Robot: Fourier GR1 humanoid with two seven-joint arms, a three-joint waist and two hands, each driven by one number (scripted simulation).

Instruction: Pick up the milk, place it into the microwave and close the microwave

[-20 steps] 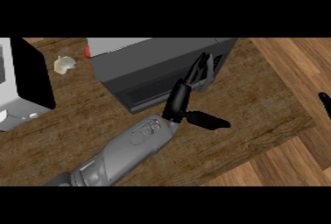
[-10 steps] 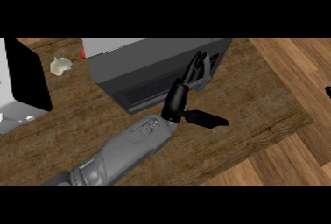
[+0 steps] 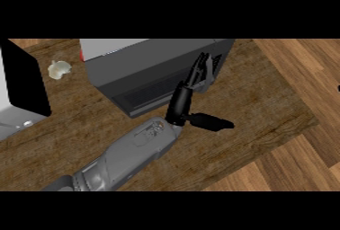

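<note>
The dark grey microwave [image 3: 149,67] stands at the back of the wooden counter [image 3: 79,130], and its door lies flat against its body. No milk carton shows anywhere. My left hand [image 3: 179,102] reaches up from the lower left. Its straight fingers [image 3: 199,74] press on the right end of the microwave's front, and the thumb [image 3: 211,122] sticks out to the right. The hand is open and holds nothing. Only a black sliver of my right hand [image 3: 338,88] shows at the right edge.
A small pale lump [image 3: 58,69] lies on the counter left of the microwave. A white and black appliance [image 3: 23,90] stands at the far left. The counter's edge runs diagonally at the right, with wooden floor [image 3: 299,157] beyond it.
My left hand has stayed in about the same place against the microwave's front. The right hand has drifted almost out of view at the right edge.
</note>
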